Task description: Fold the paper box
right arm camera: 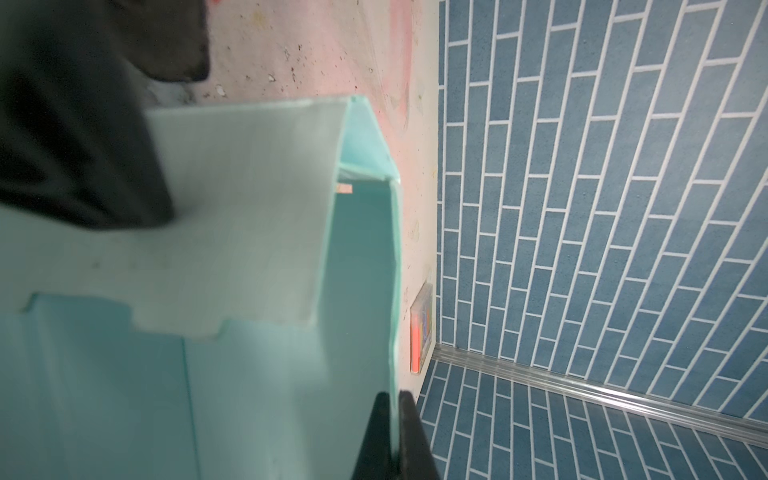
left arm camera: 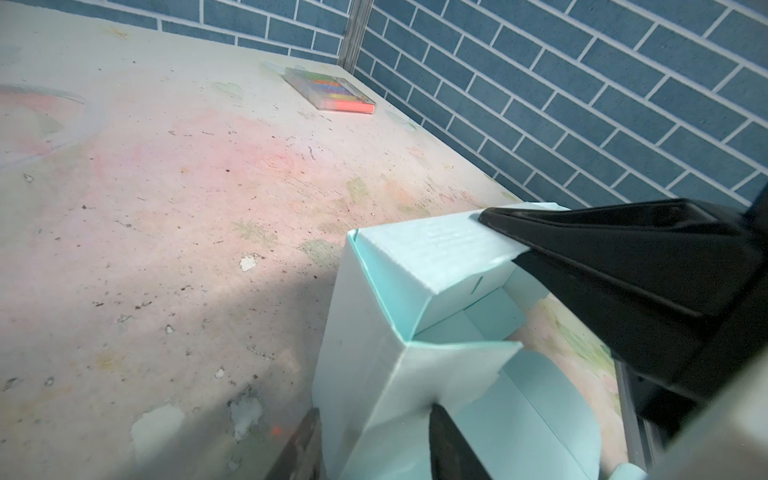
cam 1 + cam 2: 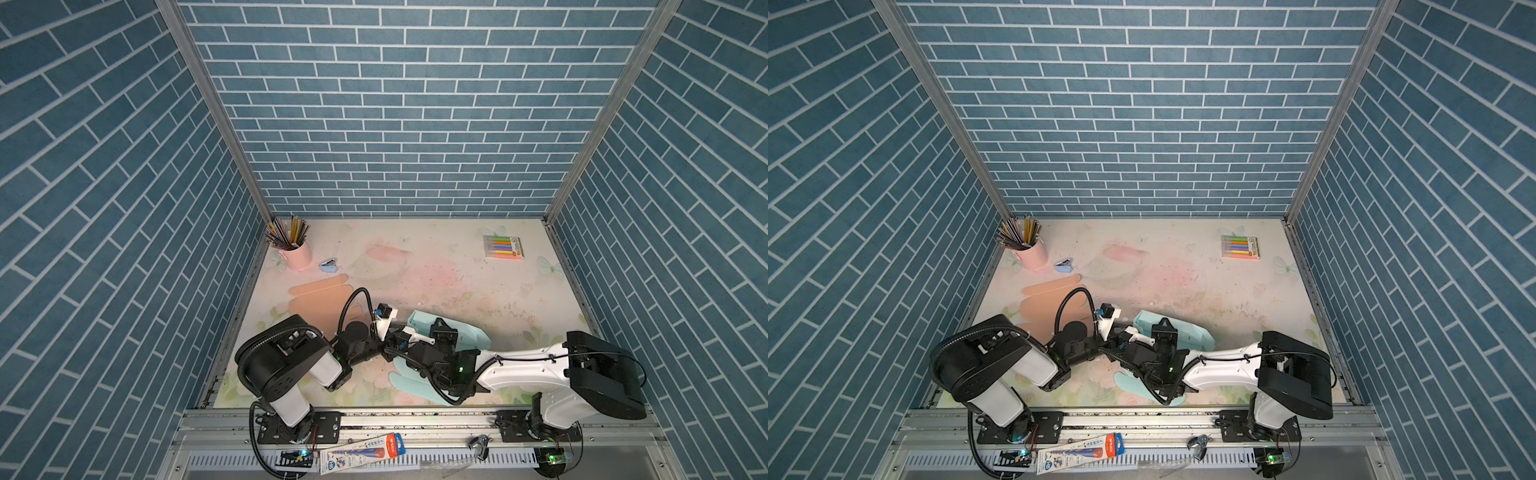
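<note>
Folding step: likely tucking an end flap of the paper box (image 3: 471,337).
Box place: on the tabletop (image 3: 457,266), toward its front edge, about midway between the sides.
Right gripper (image 1: 392,432): clenched on a thin side wall.
Left gripper (image 2: 374,409): jaws apart astride a corner; pressing or not, I cannot tell.
Advice: anchor with the right, press along the crease slowly.

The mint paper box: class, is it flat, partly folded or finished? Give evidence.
Partly folded: the mint paper box has upright walls and one flap bent over, yet its inside shows and flaps lie spread.
</note>
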